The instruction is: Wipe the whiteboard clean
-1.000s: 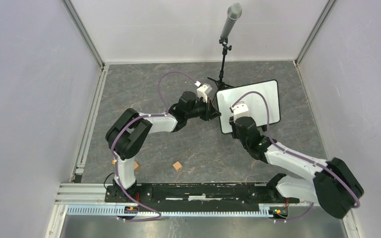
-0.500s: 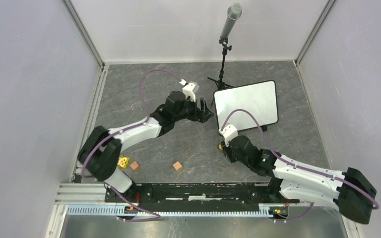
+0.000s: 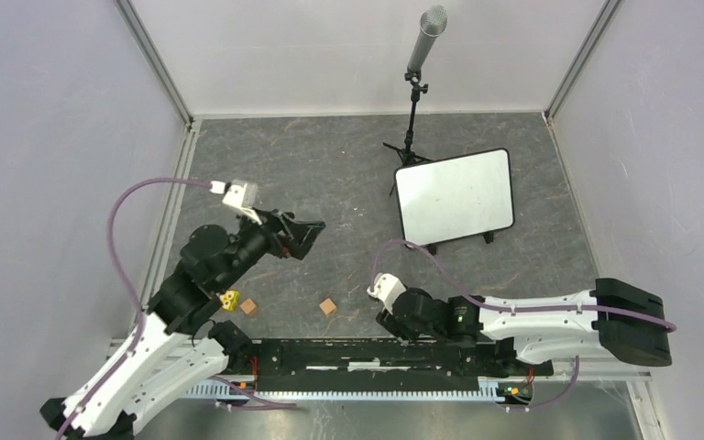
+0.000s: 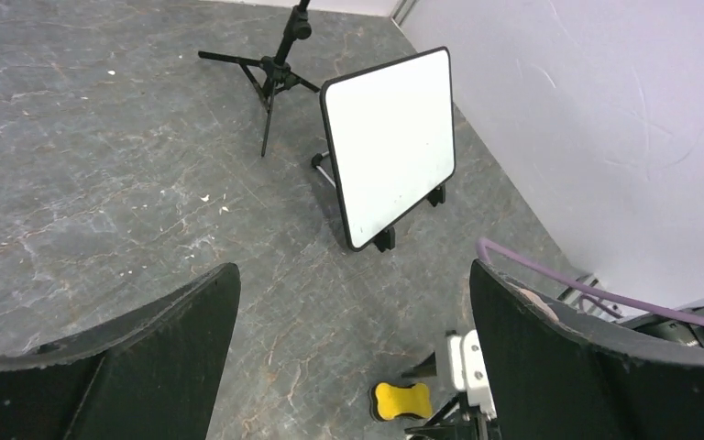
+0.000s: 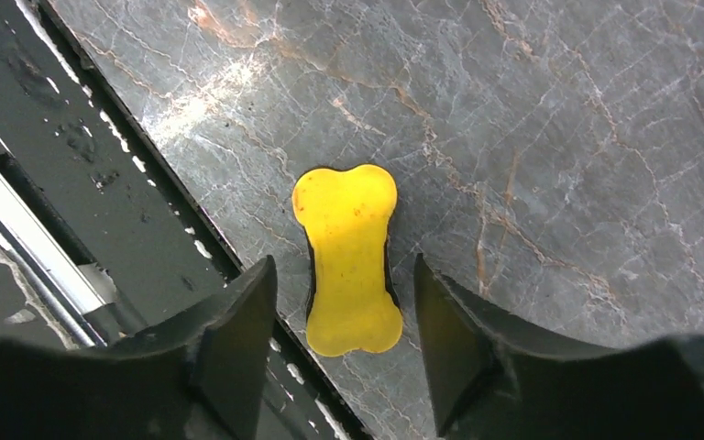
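Observation:
The whiteboard (image 3: 456,195) stands tilted on small black feet at the back right, and its white face looks blank; the left wrist view shows the whiteboard (image 4: 390,147) too. A yellow bone-shaped eraser (image 5: 346,261) lies flat on the table beside the black rail. My right gripper (image 5: 342,266) hangs over it, open, with a gap between each finger and the eraser. From above the right gripper (image 3: 383,318) hides the eraser. My left gripper (image 3: 301,236) is open and empty, far left of the board; the left wrist view shows the eraser (image 4: 401,401) low down.
A microphone stand (image 3: 412,110) rises just behind the board's left corner. Two small wooden cubes (image 3: 328,306) (image 3: 249,306) and a yellow block (image 3: 230,299) lie near the left arm's base. A black rail (image 3: 357,353) runs along the near edge. Walls enclose three sides.
Both arms have drawn back from the whiteboard, the right one towards the near edge. The left gripper has opened wide. The right gripper has set the eraser on the table and opened off it.

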You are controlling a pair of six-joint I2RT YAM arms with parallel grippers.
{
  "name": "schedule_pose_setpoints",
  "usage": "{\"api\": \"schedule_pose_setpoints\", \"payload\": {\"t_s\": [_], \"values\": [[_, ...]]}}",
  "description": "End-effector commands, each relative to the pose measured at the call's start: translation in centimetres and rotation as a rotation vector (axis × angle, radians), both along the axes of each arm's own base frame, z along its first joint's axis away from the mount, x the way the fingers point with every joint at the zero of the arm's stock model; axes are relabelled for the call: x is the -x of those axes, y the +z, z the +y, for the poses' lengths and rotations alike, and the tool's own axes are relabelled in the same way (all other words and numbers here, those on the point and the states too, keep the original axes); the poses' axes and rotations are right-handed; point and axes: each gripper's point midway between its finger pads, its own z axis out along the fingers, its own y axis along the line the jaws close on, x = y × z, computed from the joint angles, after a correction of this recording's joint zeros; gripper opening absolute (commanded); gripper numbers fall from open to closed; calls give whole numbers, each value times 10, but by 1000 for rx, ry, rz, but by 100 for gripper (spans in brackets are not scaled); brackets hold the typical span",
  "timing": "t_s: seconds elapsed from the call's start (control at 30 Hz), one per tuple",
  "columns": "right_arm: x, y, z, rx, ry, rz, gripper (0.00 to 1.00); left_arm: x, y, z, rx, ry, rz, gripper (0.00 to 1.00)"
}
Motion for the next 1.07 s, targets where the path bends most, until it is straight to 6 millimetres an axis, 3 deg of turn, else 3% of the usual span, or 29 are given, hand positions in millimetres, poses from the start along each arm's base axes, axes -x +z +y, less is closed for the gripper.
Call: {"api": "schedule_pose_setpoints", "payload": {"t_s": [0.0, 0.1, 0.2, 0.43, 0.6, 0.73, 0.83, 0.97, 1.03], "values": [[-12, 47, 17, -108, -34, -75, 71, 17, 9, 20, 2, 46, 74, 100], [-26, 99, 17, -171, -68, -160, 89, 26, 39, 20, 38, 9, 39, 100], [-42, 158, 7, -203, -114, -265, 98, 33, 69, 19, 77, -23, -8, 100], [-71, 341, -51, -397, -309, -518, 98, 64, 166, 30, 163, -104, -219, 100], [-75, 420, -102, -566, -399, -649, 98, 87, 211, 55, 216, -84, -372, 100], [-72, 446, -130, -699, -440, -696, 98, 99, 232, 75, 256, -39, -470, 100], [-76, 446, -144, -736, -503, -726, 98, 105, 240, 84, 267, -20, -514, 100], [-88, 417, -161, -669, -653, -781, 98, 106, 238, 83, 264, -25, -516, 100], [-92, 406, -160, -607, -678, -788, 98, 106, 235, 81, 265, -36, -508, 100]]}}
